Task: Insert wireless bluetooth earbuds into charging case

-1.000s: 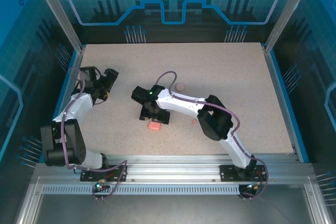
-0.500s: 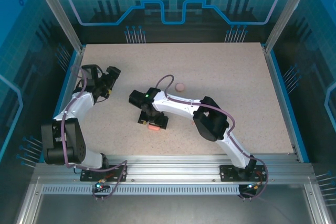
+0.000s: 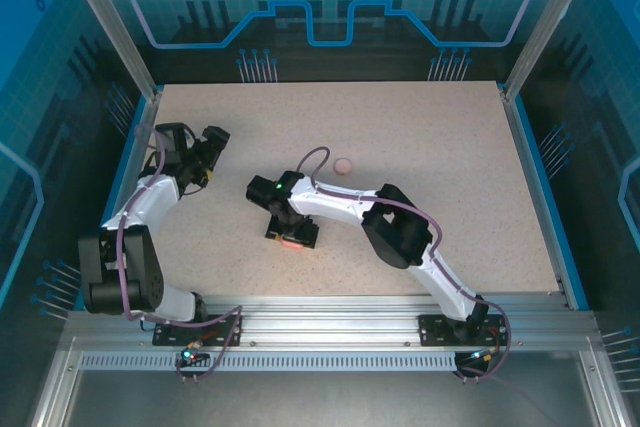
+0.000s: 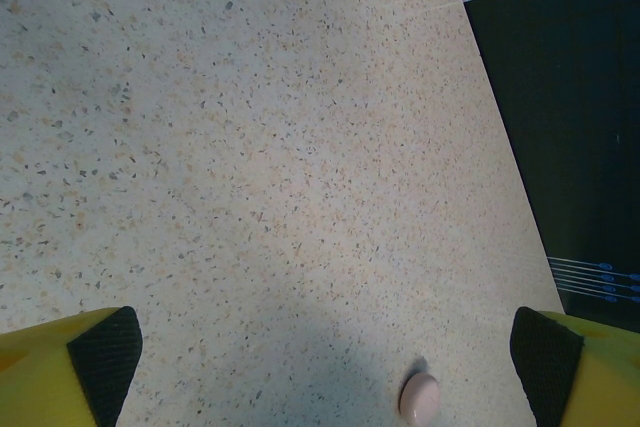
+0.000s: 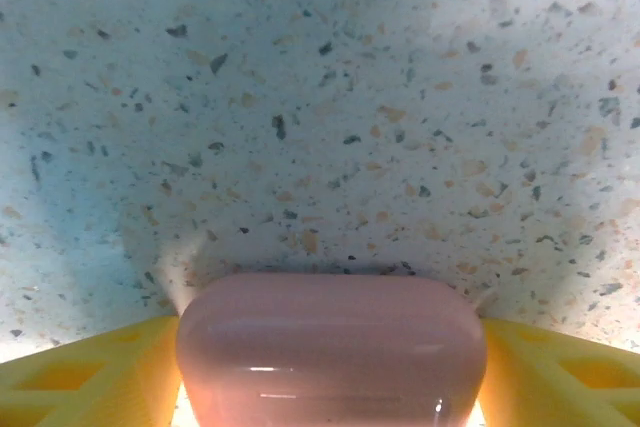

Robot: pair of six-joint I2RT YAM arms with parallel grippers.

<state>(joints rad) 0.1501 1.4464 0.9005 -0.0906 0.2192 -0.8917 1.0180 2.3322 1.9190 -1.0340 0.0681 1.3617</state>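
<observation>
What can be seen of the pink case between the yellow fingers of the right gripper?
The pink case is smooth, glossy and rounded-rectangular, plastic by its look, with small highlights on its near face. No seam or opening shows from here. It lies flat on the speckled table, between the yellow fingers of the right gripper, which seem to press both its ends.

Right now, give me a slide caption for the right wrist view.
Right pincer, yellow fingers flanking a glossy rounded-rectangular pink case resting on the speckled tabletop.
</observation>
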